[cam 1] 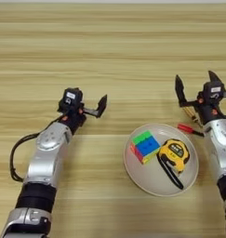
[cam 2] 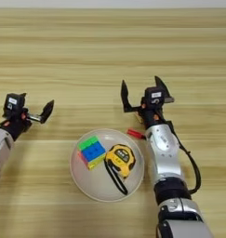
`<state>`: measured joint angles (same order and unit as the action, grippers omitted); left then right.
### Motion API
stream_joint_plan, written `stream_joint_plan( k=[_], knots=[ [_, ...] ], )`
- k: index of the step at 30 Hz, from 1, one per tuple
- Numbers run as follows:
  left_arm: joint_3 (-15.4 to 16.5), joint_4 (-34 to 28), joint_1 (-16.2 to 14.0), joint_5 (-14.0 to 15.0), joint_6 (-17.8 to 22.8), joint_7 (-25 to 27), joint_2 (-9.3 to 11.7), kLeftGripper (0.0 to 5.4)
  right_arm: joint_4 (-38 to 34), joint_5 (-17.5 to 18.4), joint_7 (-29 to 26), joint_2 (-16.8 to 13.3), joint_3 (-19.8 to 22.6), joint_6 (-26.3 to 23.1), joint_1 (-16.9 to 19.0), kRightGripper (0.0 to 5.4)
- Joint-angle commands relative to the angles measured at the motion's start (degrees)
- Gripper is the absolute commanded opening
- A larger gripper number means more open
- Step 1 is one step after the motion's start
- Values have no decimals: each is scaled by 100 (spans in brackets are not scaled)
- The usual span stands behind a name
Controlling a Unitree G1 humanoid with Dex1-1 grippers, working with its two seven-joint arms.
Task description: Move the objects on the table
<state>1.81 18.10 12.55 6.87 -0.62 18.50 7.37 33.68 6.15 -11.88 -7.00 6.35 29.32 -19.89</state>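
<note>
- Both pairs of jaws stand wide apart and hold nothing: the right gripper [cam 2: 140,95] points its two black fingers up toward twelve o'clock, and the left gripper [cam 1: 96,109] shows one finger reaching out toward three o'clock.
- On the round beige plate [cam 1: 149,182], the puzzle cube [cam 1: 145,146] sits at about nine o'clock and the tape measure [cam 1: 175,155] at about three, the two just beside each other; the black strap [cam 1: 171,175] trails toward five o'clock.
- Likely risk: closing on either object could nudge its neighbour, since they sit so close. The strap could also snag on the rim and drag the plate across the table [cam 1: 109,46].
- A red-handled tool [cam 1: 189,129] lies just off the plate at about one o'clock, under the right forearm, and a low approach from that side could knock it.
- Right forearm rises from the bottom edge along the plate's three o'clock side, wrist past the rim.
- Left forearm angles up from seven o'clock, its gripper well apart from the plate, at about ten o'clock from it.
</note>
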Motion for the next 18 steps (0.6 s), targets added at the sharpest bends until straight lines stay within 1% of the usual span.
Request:
stream_joint_plan(
  k=[1, 3, 6, 13, 16, 18],
  knots=[
    [-161, 288, 105, -421, -390, -407, -88, 536, -14, 160, -176, -190, 136, -54, -36, 540],
    [-168, 346, 170, -513, -489, -570, -114, 536, -4, 208, -236, -236, 171, -72, -50, 540],
    [-50, 514, 329, -562, -610, -885, -144, 536, 57, 263, -295, -271, 211, -81, -102, 540],
    [67, 805, 490, -572, -824, -1162, -101, 536, 104, 273, -348, -265, 214, -55, -134, 540],
    [29, 880, 533, -626, -866, -1269, -172, 536, 191, 406, -434, -338, 329, -111, -159, 540],
    [-73, 867, 524, -708, -879, -1353, -256, 536, 143, 524, -548, -412, 404, -157, -116, 540]
  ],
)
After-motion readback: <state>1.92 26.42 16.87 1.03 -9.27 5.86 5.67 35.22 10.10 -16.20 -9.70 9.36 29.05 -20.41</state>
